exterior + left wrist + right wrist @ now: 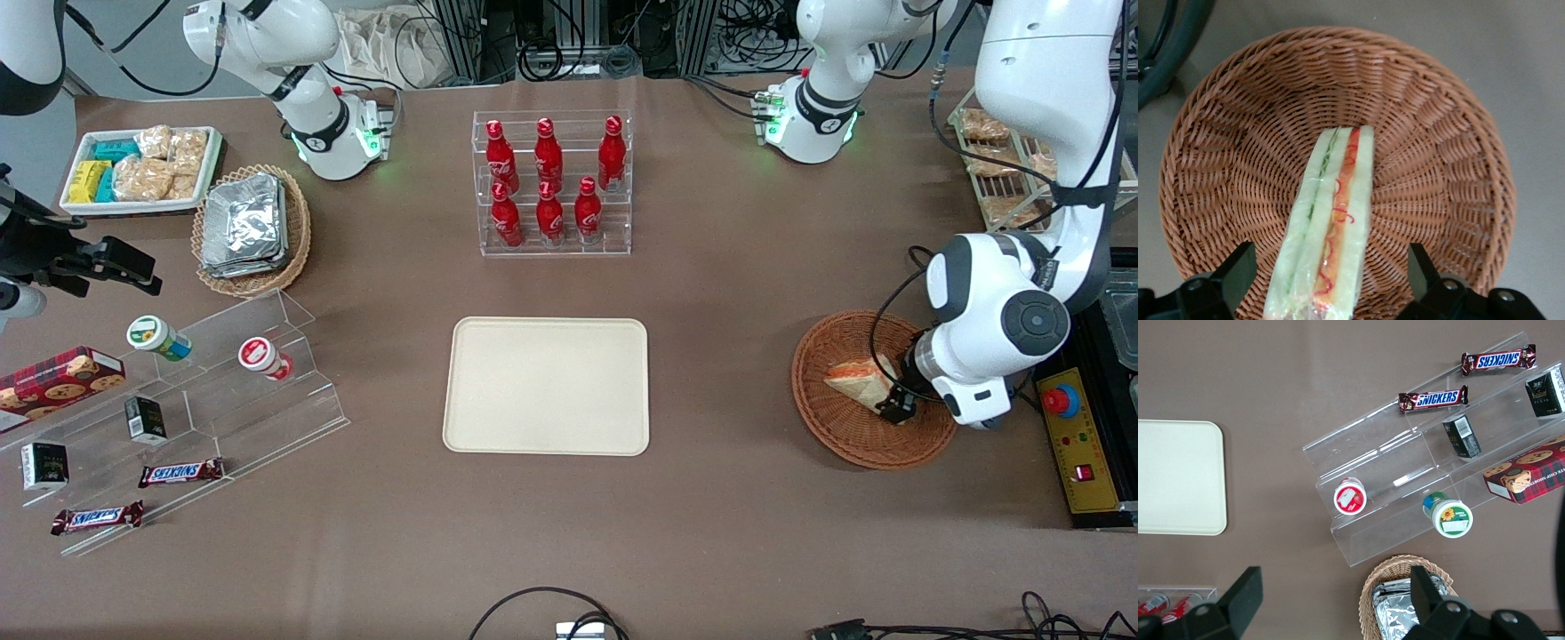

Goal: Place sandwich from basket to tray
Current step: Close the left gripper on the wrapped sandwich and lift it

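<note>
The sandwich [856, 380], a pale bread wedge in clear wrap with red and green filling at its cut edge, lies in the round brown wicker basket [822, 418] toward the working arm's end of the table. My gripper [894, 402] is above the basket, at the sandwich's end. In the left wrist view the sandwich [1331, 227] runs between the two dark fingers [1238, 272], which stand wide apart with a gap on each side; the gripper [1330, 268] is open. The cream tray [547, 387] lies bare at the table's middle, apart from the basket [1438, 133].
A clear rack of red bottles [551, 182] stands farther from the front camera than the tray. A yellow control box [1076, 440] lies beside the basket. Toward the parked arm's end are an acrylic step shelf [213, 400] with snacks and an oval basket of foil packets [249, 227].
</note>
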